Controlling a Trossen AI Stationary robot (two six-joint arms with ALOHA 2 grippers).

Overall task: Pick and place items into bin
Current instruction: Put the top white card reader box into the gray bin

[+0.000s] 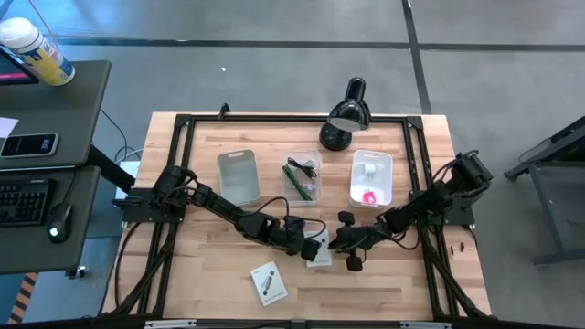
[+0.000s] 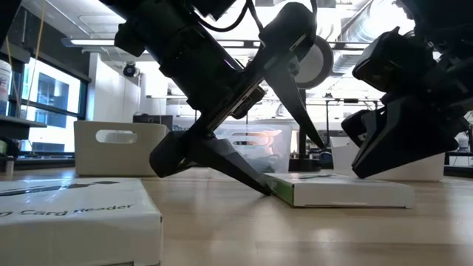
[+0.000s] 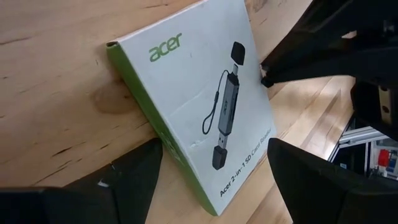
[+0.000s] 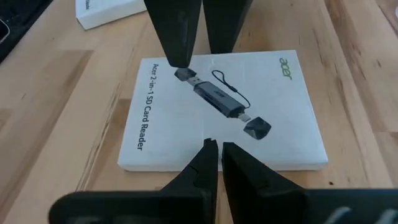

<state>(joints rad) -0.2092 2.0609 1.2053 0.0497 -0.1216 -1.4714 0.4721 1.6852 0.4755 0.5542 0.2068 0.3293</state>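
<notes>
While the flat white cardboard card-reader box (image 4: 224, 112) lies a little in front of the counter's (image 1: 402, 292) middle, the left claw (image 3: 214, 171) straddles it, spread for pickup; the right claw (image 4: 214, 163), pressed together, seemingly braces its far edge.

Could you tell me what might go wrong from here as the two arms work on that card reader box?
The left gripper straddles the card reader box with open fingers, flat on the table; they may skid over it rather than grip. The right gripper, shut, sits at the same box, so the arms risk bumping. A shove could slide it away from the bins.
</notes>
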